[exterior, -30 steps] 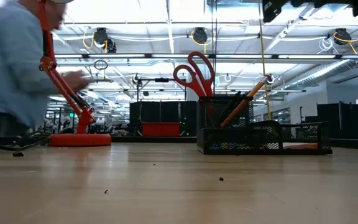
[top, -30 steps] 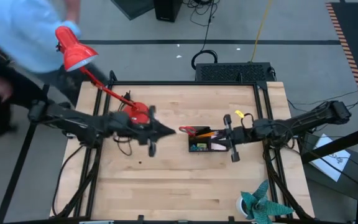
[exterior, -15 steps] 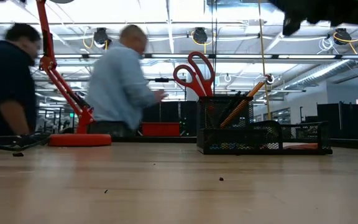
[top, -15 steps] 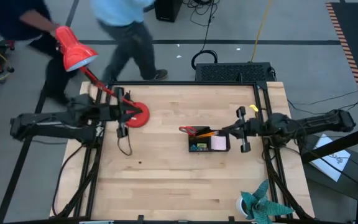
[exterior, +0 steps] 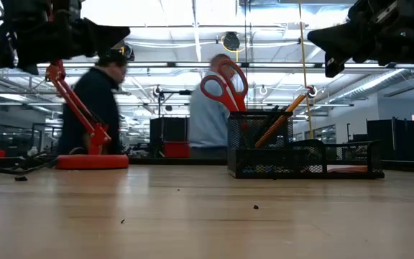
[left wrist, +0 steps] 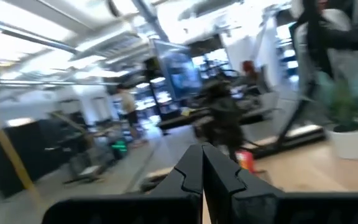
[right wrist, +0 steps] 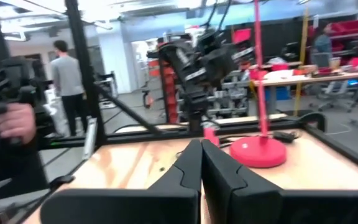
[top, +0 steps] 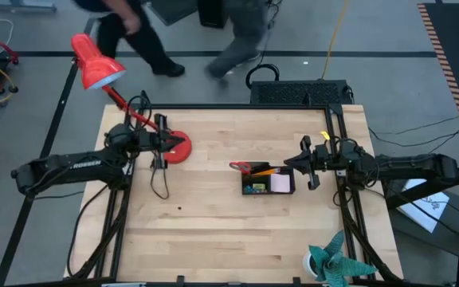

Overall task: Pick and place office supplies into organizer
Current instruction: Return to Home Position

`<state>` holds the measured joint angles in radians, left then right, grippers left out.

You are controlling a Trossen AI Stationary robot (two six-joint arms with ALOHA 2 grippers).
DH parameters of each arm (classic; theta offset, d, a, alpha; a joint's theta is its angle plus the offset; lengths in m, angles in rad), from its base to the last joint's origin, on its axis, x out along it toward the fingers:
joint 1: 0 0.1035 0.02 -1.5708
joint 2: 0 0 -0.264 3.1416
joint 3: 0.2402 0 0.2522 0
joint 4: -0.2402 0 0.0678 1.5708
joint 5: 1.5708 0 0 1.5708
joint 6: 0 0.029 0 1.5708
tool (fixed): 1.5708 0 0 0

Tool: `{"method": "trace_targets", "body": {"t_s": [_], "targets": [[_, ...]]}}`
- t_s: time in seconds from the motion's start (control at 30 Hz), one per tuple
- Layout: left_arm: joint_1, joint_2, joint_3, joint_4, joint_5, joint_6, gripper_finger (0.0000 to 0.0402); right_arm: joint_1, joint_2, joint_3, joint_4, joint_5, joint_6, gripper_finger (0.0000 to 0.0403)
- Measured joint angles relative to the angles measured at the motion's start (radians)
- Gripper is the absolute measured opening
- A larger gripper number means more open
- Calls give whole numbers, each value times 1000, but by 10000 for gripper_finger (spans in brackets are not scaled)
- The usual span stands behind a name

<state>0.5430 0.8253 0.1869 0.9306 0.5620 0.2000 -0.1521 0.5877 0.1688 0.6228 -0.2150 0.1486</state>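
From above, the organizer (top: 268,194), with the scissors (top: 241,167) in its far end, lies lengthwise just beside my right gripper (top: 296,165). It is well apart from my left gripper (top: 168,144), which is over the lamp base (top: 182,151). At table height I cannot make out what lies in its low compartments. In the wrist views my left fingers (left wrist: 188,177) and right fingers (right wrist: 188,171) each press together, empty.

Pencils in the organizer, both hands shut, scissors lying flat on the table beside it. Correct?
One thing is off: the scissors are not on the table. The low view shows them standing handles-up inside the organizer. The rest holds: orange pencils lean in it, and the wrist views show the left hand and right hand shut.
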Motion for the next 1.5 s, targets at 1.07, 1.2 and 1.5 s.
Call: {"method": "trace_targets", "body": {"t_s": [1.07, 1.2, 1.5], "targets": [[195, -470, -146, -379, -86, -340, 1, -142, -42, -5, -41, -24, 73, 0], [-36, -470, -116, -380, -215, -252, 1, -119, -30, -5, 20, -20, 74, 0], [-444, -567, -112, -679, -701, 109, 0, -66, -60, -5, -36, -75, 70, 0]]}}
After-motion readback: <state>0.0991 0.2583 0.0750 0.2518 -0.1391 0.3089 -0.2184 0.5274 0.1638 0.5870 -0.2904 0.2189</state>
